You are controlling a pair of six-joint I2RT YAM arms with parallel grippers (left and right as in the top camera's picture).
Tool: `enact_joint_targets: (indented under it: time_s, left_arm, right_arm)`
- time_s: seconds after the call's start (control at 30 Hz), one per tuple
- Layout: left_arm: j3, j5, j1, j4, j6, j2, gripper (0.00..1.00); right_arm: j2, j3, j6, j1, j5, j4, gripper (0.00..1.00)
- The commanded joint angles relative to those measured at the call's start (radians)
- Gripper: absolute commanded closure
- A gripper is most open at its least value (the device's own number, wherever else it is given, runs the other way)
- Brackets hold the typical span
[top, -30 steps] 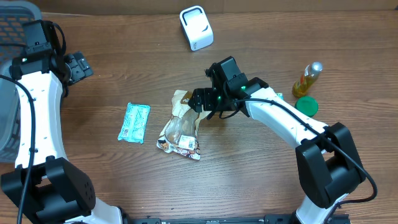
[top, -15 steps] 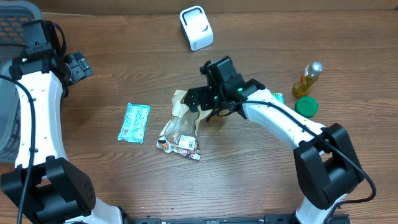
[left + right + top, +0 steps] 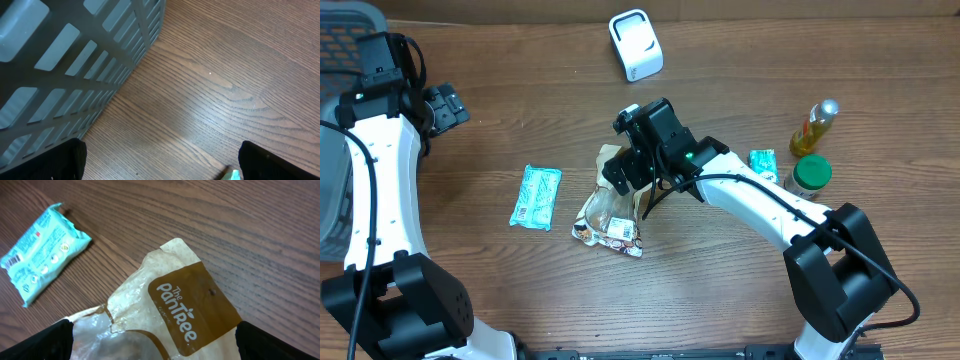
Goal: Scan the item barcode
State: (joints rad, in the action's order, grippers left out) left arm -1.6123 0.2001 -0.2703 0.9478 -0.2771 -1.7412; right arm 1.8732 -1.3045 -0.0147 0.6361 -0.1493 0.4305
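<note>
A clear and brown bread bag (image 3: 605,215) marked "The panTree" lies at the table's middle, with a white label near its lower end. My right gripper (image 3: 620,172) hovers open just above the bag's brown top end. In the right wrist view the bag (image 3: 185,305) fills the space between the two black fingertips, and my right gripper (image 3: 160,347) touches nothing. A white scanner (image 3: 636,44) stands at the back. My left gripper (image 3: 445,105) is open at the far left beside the basket, and in its own view my left gripper (image 3: 160,167) holds nothing.
A teal packet (image 3: 536,197) lies left of the bag and shows as the teal packet (image 3: 42,252) in the right wrist view. A yellow bottle (image 3: 815,128), a green-lidded jar (image 3: 810,175) and a small teal packet (image 3: 763,163) sit at right. A grey basket (image 3: 75,65) stands far left.
My right arm has swung left and over the bag's top end, and its jaws have opened wider. The small teal packet at right has come out from under the arm. The left arm is still.
</note>
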Motion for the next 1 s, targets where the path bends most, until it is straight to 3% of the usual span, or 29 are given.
enact_joint_targets:
  time_s: [0.0,0.37,0.97]
  left_arm:
    - [-0.018,0.012,0.003,-0.002,0.011,0.009,0.00]
    - [-0.018,0.012,0.003,-0.002,0.012,0.009,0.01]
    - [-0.018,0.012,0.003,-0.002,0.011,0.009,0.00]
  right_arm:
    - [-0.009,-0.024,0.076,-0.002,0.021,0.000,0.00]
    - [0.055,-0.024,0.074,-0.008,0.023,0.038,0.00]
    - [0.047,-0.026,-0.069,-0.106,0.052,0.348,0.09]
